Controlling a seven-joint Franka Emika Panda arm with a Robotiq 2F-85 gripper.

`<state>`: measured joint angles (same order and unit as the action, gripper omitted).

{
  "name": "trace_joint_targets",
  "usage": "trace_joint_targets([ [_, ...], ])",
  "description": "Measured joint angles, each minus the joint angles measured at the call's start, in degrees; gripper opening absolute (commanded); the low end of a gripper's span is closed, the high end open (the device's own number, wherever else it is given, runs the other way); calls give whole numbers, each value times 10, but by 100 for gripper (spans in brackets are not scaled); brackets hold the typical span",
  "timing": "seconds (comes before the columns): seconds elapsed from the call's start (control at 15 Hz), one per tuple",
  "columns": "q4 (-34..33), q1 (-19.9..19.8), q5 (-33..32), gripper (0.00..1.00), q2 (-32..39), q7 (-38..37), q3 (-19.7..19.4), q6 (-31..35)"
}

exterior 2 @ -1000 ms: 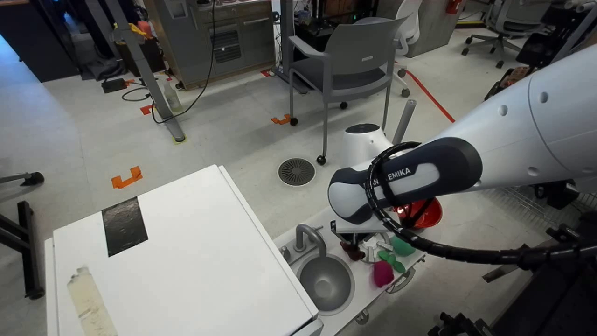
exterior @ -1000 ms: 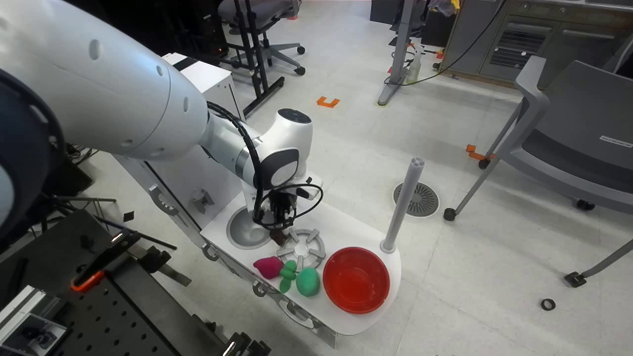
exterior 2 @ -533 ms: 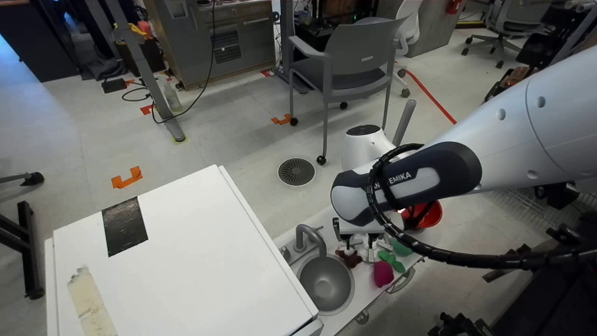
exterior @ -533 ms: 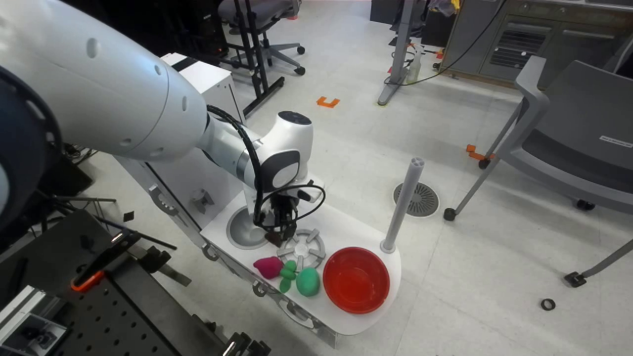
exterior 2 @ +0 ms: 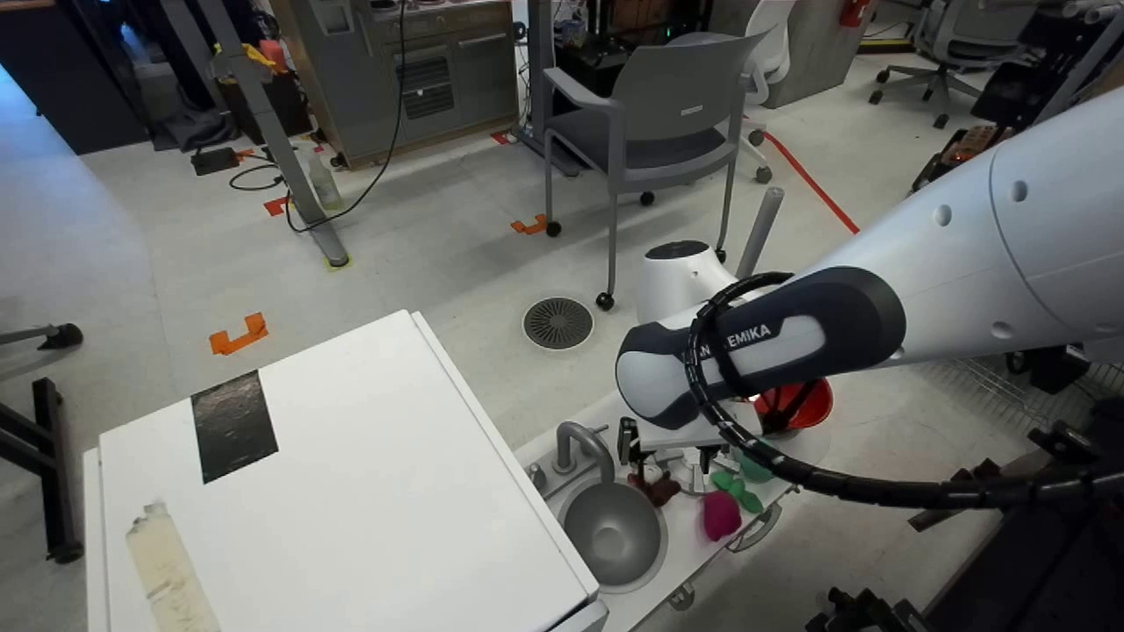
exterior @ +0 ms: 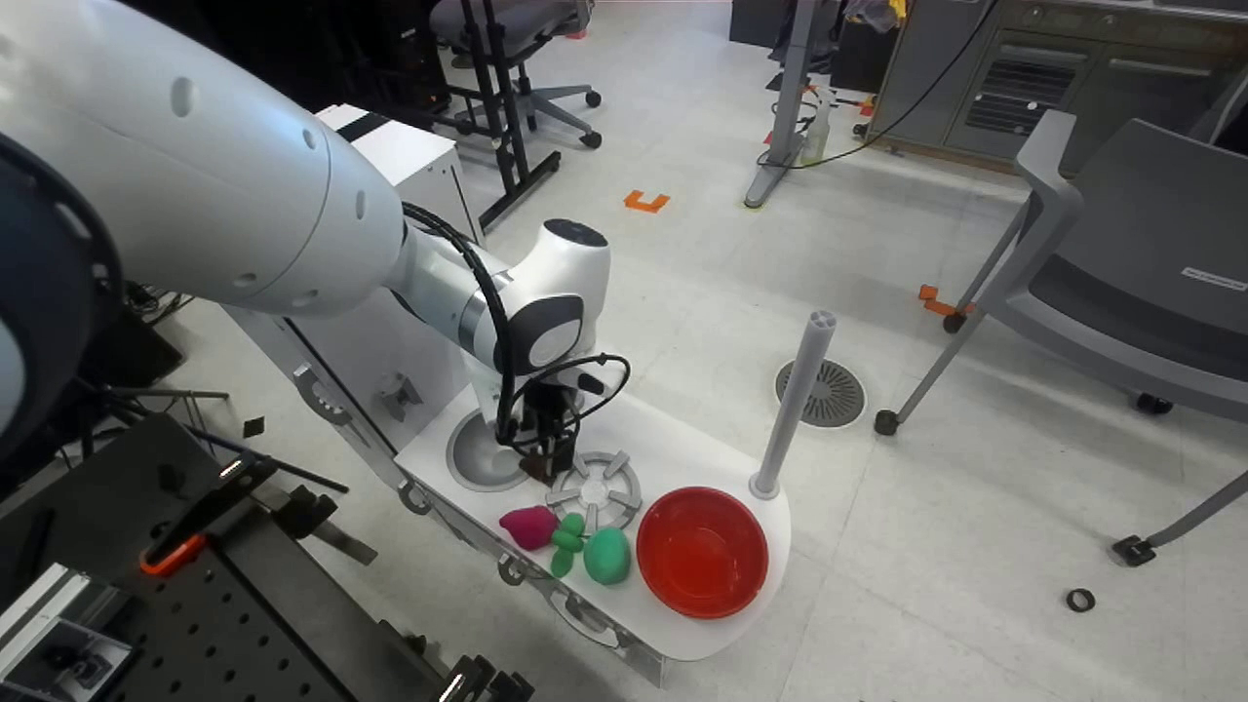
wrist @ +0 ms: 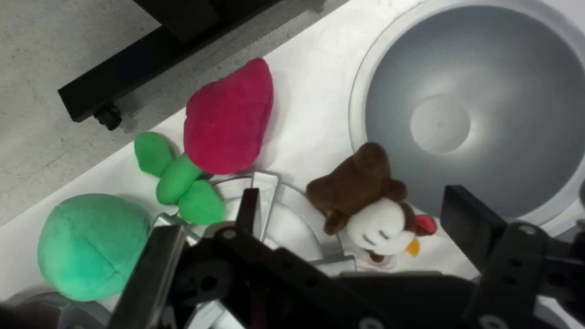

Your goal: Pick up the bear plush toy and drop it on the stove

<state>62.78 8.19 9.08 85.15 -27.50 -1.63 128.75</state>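
Observation:
The bear plush toy (wrist: 356, 187), brown with a white face and a red ear, lies on its side between the sink and the stove. My gripper (wrist: 356, 212) stands open above it, fingers wide apart on either side and nothing held. The stove is a grey burner ring (wrist: 292, 226), partly behind the left finger in the wrist view. Part of the toy overlaps the ring's edge there; whether it rests on the ring I cannot tell. In the exterior views the toy (exterior: 536, 469) shows just below the gripper (exterior 2: 674, 462), beside the burner ring (exterior: 624, 502).
A grey sink (wrist: 480, 68) with a tap (exterior 2: 584, 439) adjoins the toy. A magenta plush (exterior: 531, 526), a green leafy toy (exterior: 565, 541) and a round green plush (exterior: 607, 557) line the counter's edge. A red bowl (exterior: 702, 556) and a grey post (exterior: 795, 409) stand beyond the burner.
The gripper was closed around the toy a second ago; its fingers have since spread and let it go. The toy stays lying by the sink, while the hand has stayed about where it was.

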Motion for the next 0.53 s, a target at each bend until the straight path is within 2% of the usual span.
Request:
trace_joint_targets([
  [0.27,-26,0,1,100,-3,-5,6,-104],
  [0.53,-24,-1,1,100,-4,-6,6,-107],
])
